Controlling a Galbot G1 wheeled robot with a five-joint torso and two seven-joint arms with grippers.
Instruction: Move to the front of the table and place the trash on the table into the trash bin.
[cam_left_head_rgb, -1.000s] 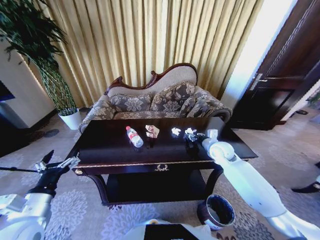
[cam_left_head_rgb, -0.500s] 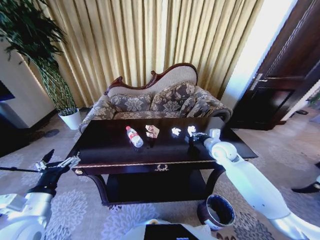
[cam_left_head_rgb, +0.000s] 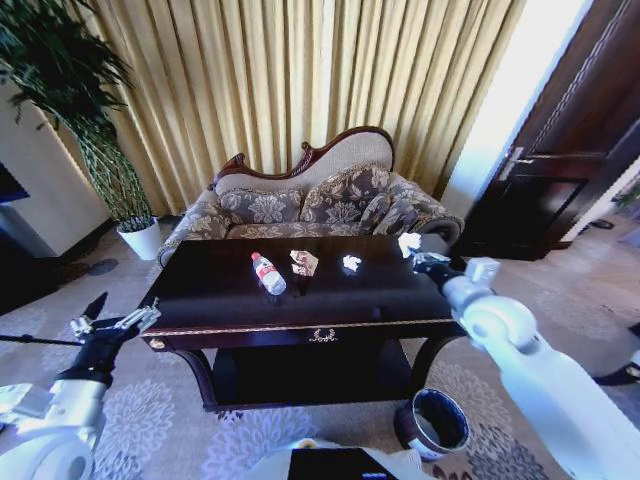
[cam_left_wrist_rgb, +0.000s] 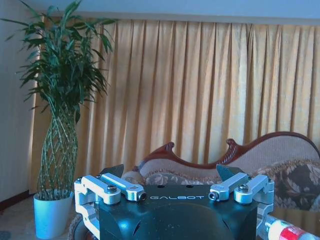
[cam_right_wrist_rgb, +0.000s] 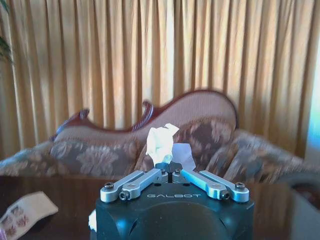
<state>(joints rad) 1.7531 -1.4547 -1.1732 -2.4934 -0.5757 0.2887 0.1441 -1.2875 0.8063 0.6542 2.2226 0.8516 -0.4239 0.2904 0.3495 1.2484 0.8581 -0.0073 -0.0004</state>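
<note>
One paper wad (cam_right_wrist_rgb: 161, 140), light, soft and crushable, sits clamped in the right gripper (cam_right_wrist_rgb: 170, 168) jaws above the table (cam_left_head_rgb: 300, 300) edge; pinch mid-bulk; left gripper (cam_left_head_rgb: 112, 325) idle, jaws apart.

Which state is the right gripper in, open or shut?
Shut on the paper wad: right gripper fingertips meet with the wad pinched between them, raised above the table.

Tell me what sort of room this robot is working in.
Most likely a formal sitting room or hotel lounge: a floral sofa with carved wood frame, floor-length gold curtains, a glossy dark table on patterned carpet, and a tall potted plant.
</note>
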